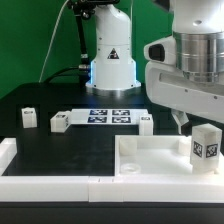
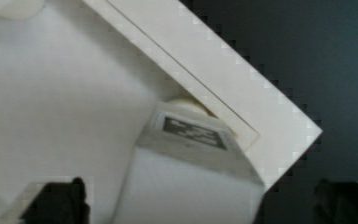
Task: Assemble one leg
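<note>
A leg [image 1: 205, 146], a small white block with a tag on its face, stands upright in the near corner socket of the large white tray piece [image 1: 150, 158] at the exterior view's right. In the wrist view the same leg [image 2: 197, 130] sits tucked into the tray's corner [image 2: 247, 90]. My gripper [image 1: 180, 121] hovers just above the tray, over the leg. Its two dark fingertips [image 2: 55, 202] stand wide apart with the leg's top between them, so the gripper [image 2: 199, 206] is open and empty.
Three more legs stand on the black table: two [image 1: 29, 118] [image 1: 59, 122] at the exterior view's left and one [image 1: 145, 122] behind the tray. The marker board [image 1: 110, 115] lies in front of the robot base [image 1: 110, 60]. A white fence [image 1: 50, 185] runs along the front.
</note>
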{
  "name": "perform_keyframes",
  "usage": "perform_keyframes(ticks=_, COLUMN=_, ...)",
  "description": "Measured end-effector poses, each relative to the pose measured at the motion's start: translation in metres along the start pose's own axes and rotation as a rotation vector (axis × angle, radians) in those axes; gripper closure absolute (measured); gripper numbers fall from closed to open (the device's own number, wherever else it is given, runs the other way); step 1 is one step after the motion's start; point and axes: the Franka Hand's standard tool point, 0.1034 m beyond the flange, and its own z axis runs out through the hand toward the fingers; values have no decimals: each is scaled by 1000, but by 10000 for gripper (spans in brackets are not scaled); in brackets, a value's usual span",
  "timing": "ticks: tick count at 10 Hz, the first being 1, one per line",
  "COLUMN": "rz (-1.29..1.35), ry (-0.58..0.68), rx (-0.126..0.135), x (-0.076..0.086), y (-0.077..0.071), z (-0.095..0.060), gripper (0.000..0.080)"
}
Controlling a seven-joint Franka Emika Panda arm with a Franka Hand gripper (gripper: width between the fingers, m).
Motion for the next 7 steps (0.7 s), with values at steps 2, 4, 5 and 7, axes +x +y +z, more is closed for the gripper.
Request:
perform_keyframes(ticks=2, rz=-267, ry=7, rx=-10, x=-1, y=-1, z=0, gripper=151)
perform_keyframes(ticks=4, rz=-439, ry=10, rx=-16, x=-1, y=-1, z=0, gripper=151)
perform_keyframes(ticks=5, rz=-579, ry=13, rx=-24, x=0, y=0, z=0, gripper=151)
perform_keyframes(ticks=7, rz=-806, ry=11, rx=-26, x=2, y=1, z=-1, gripper=151)
